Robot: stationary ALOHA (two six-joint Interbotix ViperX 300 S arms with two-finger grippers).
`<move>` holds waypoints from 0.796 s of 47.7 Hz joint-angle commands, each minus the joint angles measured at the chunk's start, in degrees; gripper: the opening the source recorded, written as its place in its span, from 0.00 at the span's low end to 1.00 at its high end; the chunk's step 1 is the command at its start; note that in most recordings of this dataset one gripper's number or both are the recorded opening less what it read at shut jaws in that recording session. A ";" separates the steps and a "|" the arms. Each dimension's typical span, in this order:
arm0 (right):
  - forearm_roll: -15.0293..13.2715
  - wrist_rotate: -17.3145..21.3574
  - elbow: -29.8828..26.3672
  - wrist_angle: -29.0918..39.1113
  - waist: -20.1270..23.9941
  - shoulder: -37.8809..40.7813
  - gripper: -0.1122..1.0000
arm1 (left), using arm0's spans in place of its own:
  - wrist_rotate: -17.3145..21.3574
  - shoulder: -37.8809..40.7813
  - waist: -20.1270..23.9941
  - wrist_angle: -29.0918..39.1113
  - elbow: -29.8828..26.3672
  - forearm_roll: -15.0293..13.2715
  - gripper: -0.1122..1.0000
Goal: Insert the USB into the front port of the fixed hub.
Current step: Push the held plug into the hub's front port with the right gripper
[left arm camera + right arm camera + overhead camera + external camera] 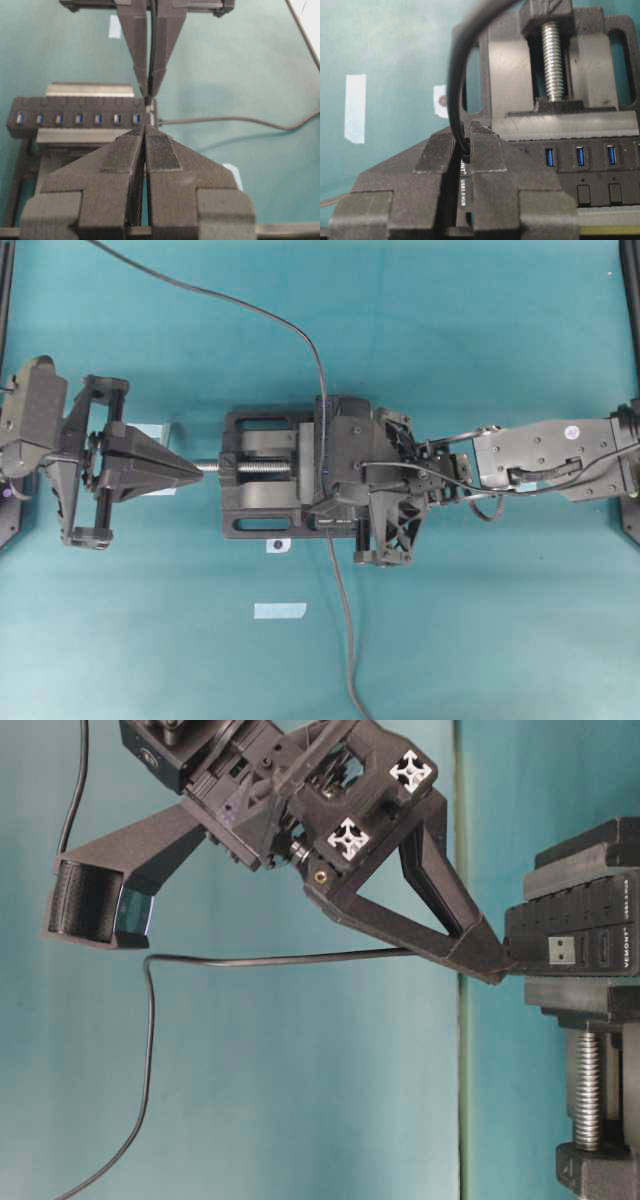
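Your right gripper has its jaws clamped on the USB cable above the fixed hub, at its white-lettered end; the hub sits clamped in the vise on the table; your left gripper has its jaws together, holding nothing, near the vise screw.

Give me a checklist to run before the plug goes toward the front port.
1. Right gripper shut on the USB cable: ok.
2. Plug orientation: cannot tell, hidden between the fingers.
3. Plug lined up with the front port: not ok, the right gripper is at the hub's lettered end.
4. Front port unoccupied: ok.
5. Fixed hub seated in the vise: ok.
6. Left gripper shut, empty: ok.
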 commanded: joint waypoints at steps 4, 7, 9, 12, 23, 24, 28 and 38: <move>0.09 0.62 -0.53 -0.62 -0.35 0.18 0.11 | 0.00 0.18 0.00 -0.62 -0.79 0.09 0.10; 0.09 0.62 -0.53 -0.79 -0.62 0.53 0.11 | 0.00 0.09 0.00 -0.62 -0.79 0.09 0.10; 0.00 0.53 -0.44 -0.97 -0.79 0.79 0.11 | 0.00 0.09 0.00 -0.62 -0.79 0.09 0.10; 0.00 0.53 -0.35 -1.14 -0.97 1.14 0.11 | 0.00 0.18 0.00 -0.53 -0.79 0.09 0.10; -0.18 0.53 0.44 -2.20 -1.85 1.67 0.11 | 0.00 0.09 0.00 -0.53 -0.79 0.09 0.10; -0.18 0.53 0.44 -2.37 -1.85 1.76 0.11 | -0.09 0.09 -0.09 -0.53 -0.79 0.09 0.10; -0.09 0.62 0.62 -2.64 -1.67 1.76 0.11 | -0.09 0.09 -0.09 -0.62 -0.79 0.09 0.10; 0.09 0.70 1.23 -2.72 -1.05 1.76 0.11 | -0.09 0.18 0.00 -0.62 -0.88 0.09 0.10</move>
